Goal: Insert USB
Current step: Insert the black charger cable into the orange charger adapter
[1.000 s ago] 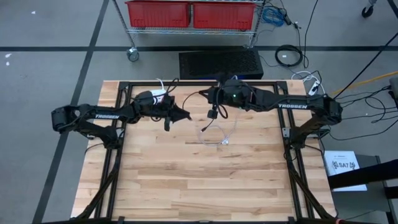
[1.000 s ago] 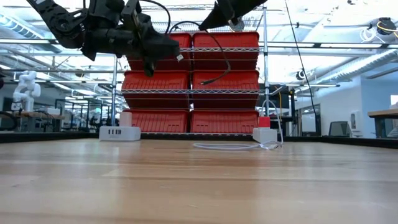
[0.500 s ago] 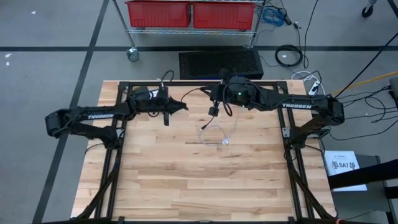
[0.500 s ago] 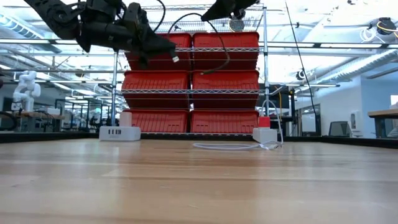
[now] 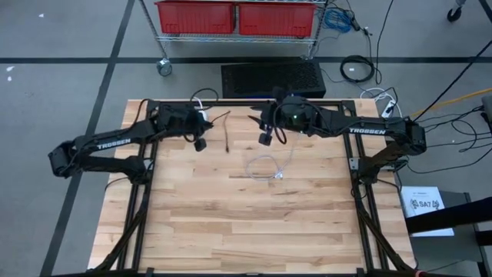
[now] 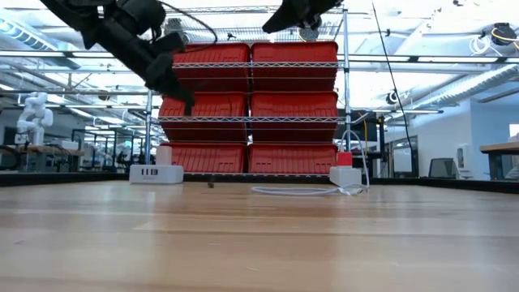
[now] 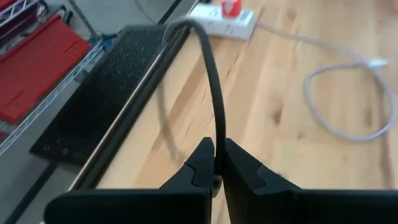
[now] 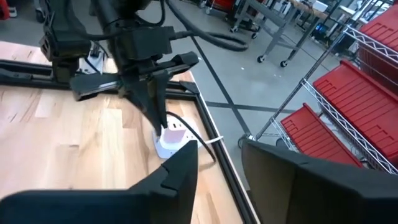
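The black USB cable is clamped between the closed fingers of the left end effector and trails ahead of it over the surface in a loose arc. It is judged light and limp, so a hold close to the stiff plug end would be needed for steering; the plug itself cannot be made out. The white charger block lies just beyond that end effector. The right end effector is held apart, empty, well away across the surface.

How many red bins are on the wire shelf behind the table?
6 red bins in the low view: two on top, two in the middle, two at the bottom. Others may be hidden.
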Motion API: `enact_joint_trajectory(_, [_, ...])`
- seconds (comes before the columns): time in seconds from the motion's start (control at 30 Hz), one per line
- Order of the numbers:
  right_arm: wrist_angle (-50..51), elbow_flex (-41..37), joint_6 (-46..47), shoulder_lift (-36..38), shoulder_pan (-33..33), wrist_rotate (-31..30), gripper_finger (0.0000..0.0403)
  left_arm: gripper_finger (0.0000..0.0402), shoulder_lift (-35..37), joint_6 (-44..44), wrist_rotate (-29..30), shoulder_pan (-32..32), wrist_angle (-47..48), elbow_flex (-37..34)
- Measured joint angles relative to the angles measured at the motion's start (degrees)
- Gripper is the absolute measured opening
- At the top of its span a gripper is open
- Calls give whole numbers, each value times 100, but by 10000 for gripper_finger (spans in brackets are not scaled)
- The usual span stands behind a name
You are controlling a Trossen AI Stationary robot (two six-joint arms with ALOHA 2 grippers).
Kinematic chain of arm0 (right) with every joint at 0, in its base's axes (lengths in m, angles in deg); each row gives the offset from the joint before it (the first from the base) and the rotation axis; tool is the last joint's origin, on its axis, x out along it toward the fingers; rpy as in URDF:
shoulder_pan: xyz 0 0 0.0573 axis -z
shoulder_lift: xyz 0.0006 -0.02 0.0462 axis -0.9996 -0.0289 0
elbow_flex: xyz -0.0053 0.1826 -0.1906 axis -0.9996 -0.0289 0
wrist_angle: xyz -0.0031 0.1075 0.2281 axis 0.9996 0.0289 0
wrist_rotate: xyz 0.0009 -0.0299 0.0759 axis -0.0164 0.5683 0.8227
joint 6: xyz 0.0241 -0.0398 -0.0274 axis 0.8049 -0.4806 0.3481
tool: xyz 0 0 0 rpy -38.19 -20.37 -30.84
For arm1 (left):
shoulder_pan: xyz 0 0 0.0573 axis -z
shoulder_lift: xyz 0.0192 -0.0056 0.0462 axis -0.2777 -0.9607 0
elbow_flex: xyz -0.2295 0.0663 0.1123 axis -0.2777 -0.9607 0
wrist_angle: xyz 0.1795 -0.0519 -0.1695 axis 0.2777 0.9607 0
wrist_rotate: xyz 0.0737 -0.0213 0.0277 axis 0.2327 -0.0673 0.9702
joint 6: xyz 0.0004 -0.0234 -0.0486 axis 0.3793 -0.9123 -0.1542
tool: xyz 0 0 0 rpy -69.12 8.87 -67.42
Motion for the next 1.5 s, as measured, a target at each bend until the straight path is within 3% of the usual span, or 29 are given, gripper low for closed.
enact_joint_trajectory(0.47, [391,0,73,0,0,27,119,17,-9,589,-839,-1685,382,-116])
enact_joint_trajectory(0.73, [436,0,105,0,0,58,119,17,-33,733,-1996,-2334,567,-121])
enact_joint_trajectory(0.83, [437,0,105,0,-13,58,119,17,-186,794,-2092,-2551,568,-132])
enact_joint_trajectory(1.2, [448,0,46,0,-13,60,119,17,-750,850,-2411,-2912,-523,-569])
enact_joint_trajectory(1.5, [450,0,20,0,-13,59,119,17,-724,894,-2459,-2909,-241,-569])
